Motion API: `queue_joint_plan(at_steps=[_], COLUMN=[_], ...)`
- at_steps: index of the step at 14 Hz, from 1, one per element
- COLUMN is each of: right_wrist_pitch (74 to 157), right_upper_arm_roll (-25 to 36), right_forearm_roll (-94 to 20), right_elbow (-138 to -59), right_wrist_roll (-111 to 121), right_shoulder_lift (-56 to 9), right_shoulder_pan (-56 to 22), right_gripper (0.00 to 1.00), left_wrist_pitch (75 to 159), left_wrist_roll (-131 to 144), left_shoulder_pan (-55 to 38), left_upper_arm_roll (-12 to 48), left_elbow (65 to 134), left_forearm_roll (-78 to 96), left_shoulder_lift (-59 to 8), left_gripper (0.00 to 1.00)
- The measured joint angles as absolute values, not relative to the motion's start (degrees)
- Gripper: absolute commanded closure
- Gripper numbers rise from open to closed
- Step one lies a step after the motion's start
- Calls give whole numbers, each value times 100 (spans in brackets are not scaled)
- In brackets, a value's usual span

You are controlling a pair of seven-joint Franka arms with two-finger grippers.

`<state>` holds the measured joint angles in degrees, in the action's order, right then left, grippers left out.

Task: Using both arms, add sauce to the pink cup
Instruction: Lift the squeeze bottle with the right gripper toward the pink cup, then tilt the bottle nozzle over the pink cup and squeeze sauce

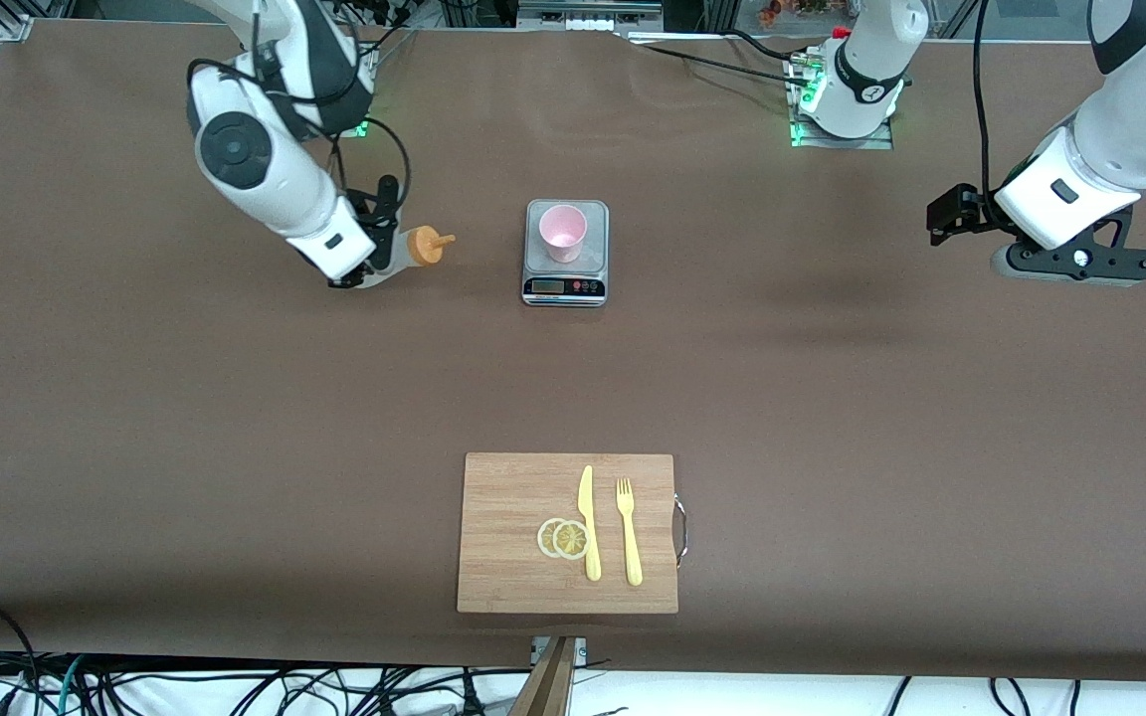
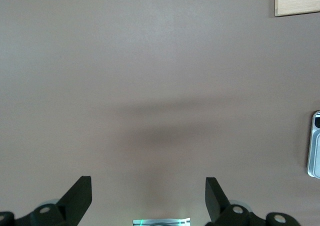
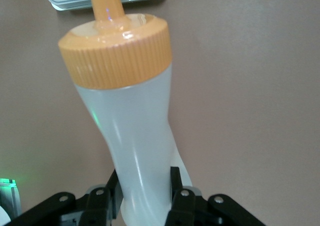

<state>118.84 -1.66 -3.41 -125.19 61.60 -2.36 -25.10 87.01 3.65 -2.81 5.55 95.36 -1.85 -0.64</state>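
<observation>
The pink cup (image 1: 563, 232) stands upright on a steel scale (image 1: 565, 288) at the middle of the table. My right gripper (image 1: 359, 273) is shut on the lower body of a translucent squeeze bottle (image 1: 396, 257) with an orange nozzle cap (image 1: 424, 245). It holds the bottle tilted beside the scale, toward the right arm's end, with the nozzle pointing at the scale. In the right wrist view the fingers (image 3: 177, 188) clamp the bottle (image 3: 135, 136); the sauce itself does not show. My left gripper (image 1: 943, 217) hangs open and empty (image 2: 148, 196) over bare table at the left arm's end.
A wooden cutting board (image 1: 503, 527) lies near the front edge with a yellow knife (image 1: 588, 522), a yellow fork (image 1: 629, 532) and two lemon slices (image 1: 563, 538) on it. The scale's rim (image 2: 315, 146) and a corner of the board (image 2: 297, 4) show in the left wrist view.
</observation>
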Motion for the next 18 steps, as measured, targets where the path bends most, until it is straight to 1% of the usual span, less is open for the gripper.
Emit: queue_joint_plan(at_steps=[5,10,15,18], right_wrist_pitch=[11824,11553,11532,11379], right_upper_arm_roll=[-812,-1278,-1322,-1324], right_forearm_roll=[95,465,707,960], right_elbow=[-12527,-12553,-12513,-12327], right_wrist_roll=[5160,4354,4137,3926], right_shoulder_lift=[-240,-308,-564,-783], right_shoulder_pan=[-2715,-2952,-2995,-3069], right_gripper=[73,73,73,73], left_wrist_pitch=[8665,8662,8661,8661], left_wrist_roll=[365,365,365,365], left_shoulder_pan=[-282,-282,-282,-282], left_upper_arm_roll=[569,572,572,572], left_elbow=[9535,9535,9535,9535], left_forearm_roll=[-185,-185,-185,-185], left_shoulder_lift=[-65,-65,-65,-65], left_gripper=[0,0,0,0])
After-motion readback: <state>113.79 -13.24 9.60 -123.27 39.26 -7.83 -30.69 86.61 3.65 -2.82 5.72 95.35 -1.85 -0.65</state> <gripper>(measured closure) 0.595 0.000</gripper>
